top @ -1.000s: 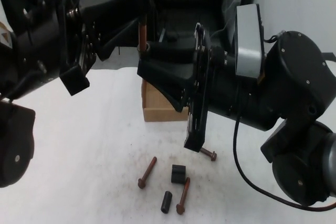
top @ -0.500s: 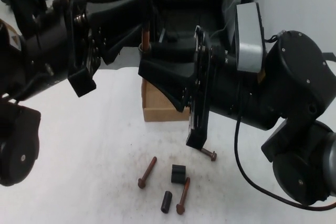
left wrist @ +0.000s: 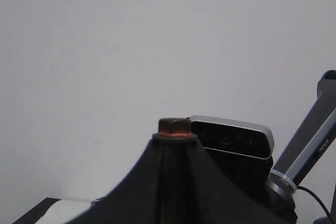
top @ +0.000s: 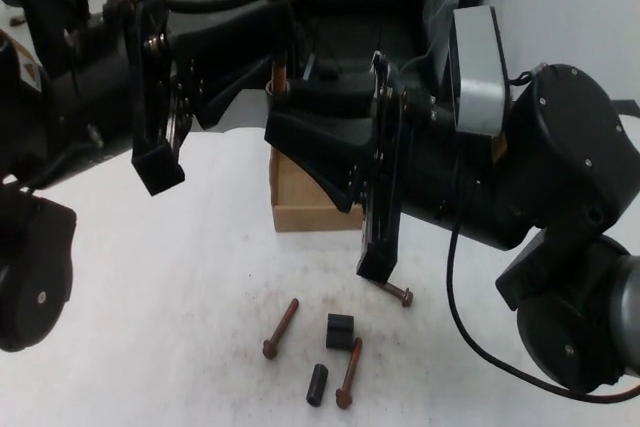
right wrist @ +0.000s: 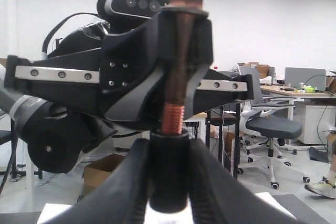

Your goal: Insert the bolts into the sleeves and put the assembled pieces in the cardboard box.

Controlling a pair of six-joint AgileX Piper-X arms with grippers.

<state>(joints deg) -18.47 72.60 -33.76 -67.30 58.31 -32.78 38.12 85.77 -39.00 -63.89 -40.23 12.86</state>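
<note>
You find the cardboard box [top: 300, 205] on the bench [top: 180, 277], toward its far edge, about midway across. Raised above the bench, the left gripper [top: 272, 9] holds the upright bolt [top: 279, 52] directly over the held sleeve [right wrist: 168, 156] in the right gripper [top: 283, 97]. Toward the near edge lie the loose parts. The left bolt [top: 280, 329] lies left of the far sleeve [top: 340, 331]. The near bolt [top: 348, 372] lies just before that sleeve, with the near sleeve [top: 317, 384] at its left. The right bolt [top: 396, 293] lies farther back, rightmost.
</note>
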